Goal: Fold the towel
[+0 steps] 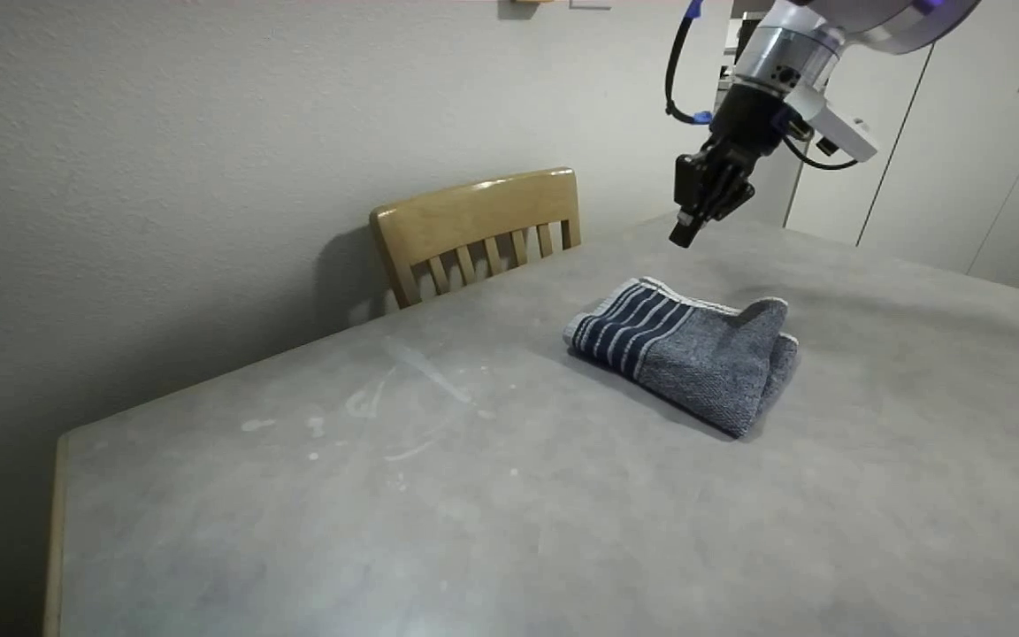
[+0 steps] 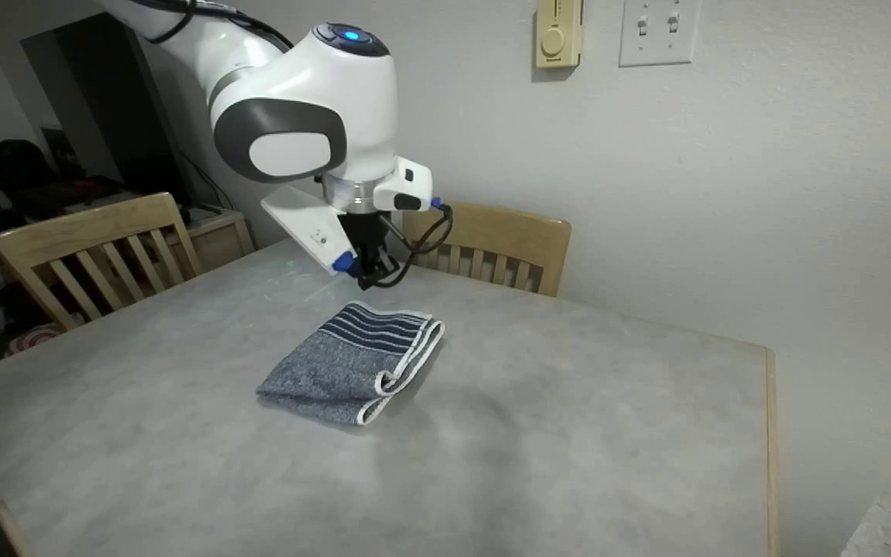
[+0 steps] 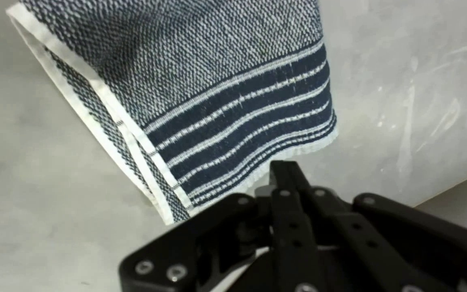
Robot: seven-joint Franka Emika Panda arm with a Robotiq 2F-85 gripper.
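Note:
The towel (image 1: 704, 354), blue-grey with white edging and dark-and-pale stripes at one end, lies folded over in layers on the table. One corner stands up in a small hump in an exterior view. Its white-edged layers (image 2: 407, 363) lie slightly apart along one side. My gripper (image 1: 683, 232) is shut, its fingertips together with nothing between them. It hangs above the table, just off the towel's striped end and not touching it. In the wrist view the gripper (image 3: 285, 164) shows beside the pale fringe of the striped towel (image 3: 233, 117).
The grey table (image 1: 386, 531) has pale smudges on its surface. A wooden chair (image 1: 483, 221) stands at its edge against the wall, near the arm. Another chair (image 2: 97, 247) stands at a different side of the table.

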